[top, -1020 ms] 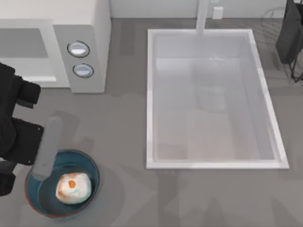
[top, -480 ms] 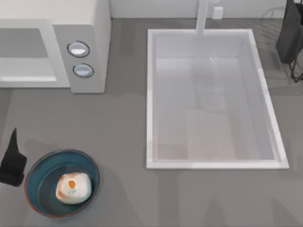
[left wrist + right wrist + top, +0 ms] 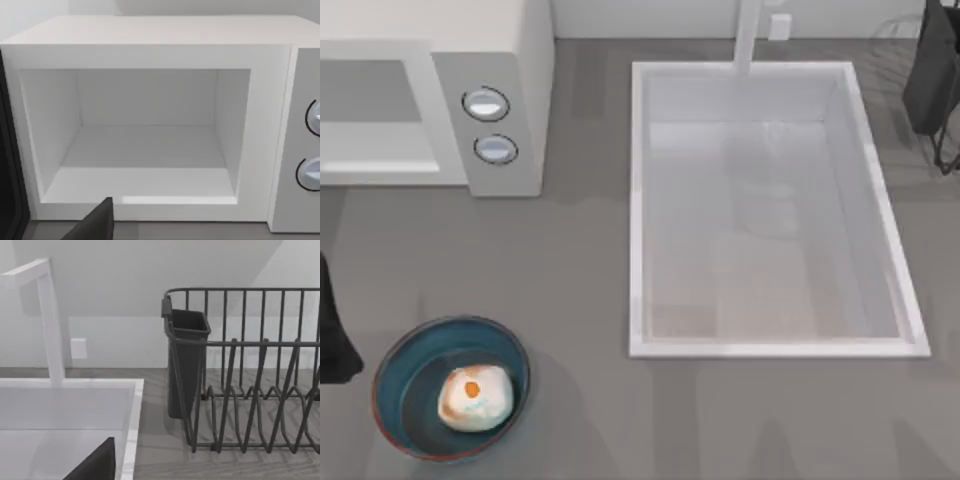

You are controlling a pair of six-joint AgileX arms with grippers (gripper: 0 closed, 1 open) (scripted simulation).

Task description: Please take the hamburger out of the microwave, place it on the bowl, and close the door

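Observation:
The hamburger (image 3: 474, 395), a whitish lump with an orange patch, lies inside the blue-teal bowl (image 3: 395, 350) at the table's front left. The white microwave (image 3: 500, 60) stands at the back left. Its grey cavity (image 3: 145, 145) is open and empty. A dark upright strip (image 3: 7, 175) runs along the cavity's left side; I cannot tell whether it is the door. My left arm (image 3: 330, 330) sits at the table's left edge, just left of the bowl and apart from it. A dark part of my left gripper (image 3: 95, 225) faces the cavity. My right arm (image 3: 932, 70) is out of the top view.
A large white sink basin (image 3: 910, 300) with a white faucet (image 3: 748, 35) takes up the table's middle and right. A dark wire dish rack (image 3: 250, 370) with a cutlery holder (image 3: 187, 360) stands to the right of the sink, beside its back end. Two round dials (image 3: 486, 103) sit on the microwave's panel.
My left arm has pulled back leftward from above the bowl to the table's left edge. The hamburger has stayed in the bowl. The right arm has not moved.

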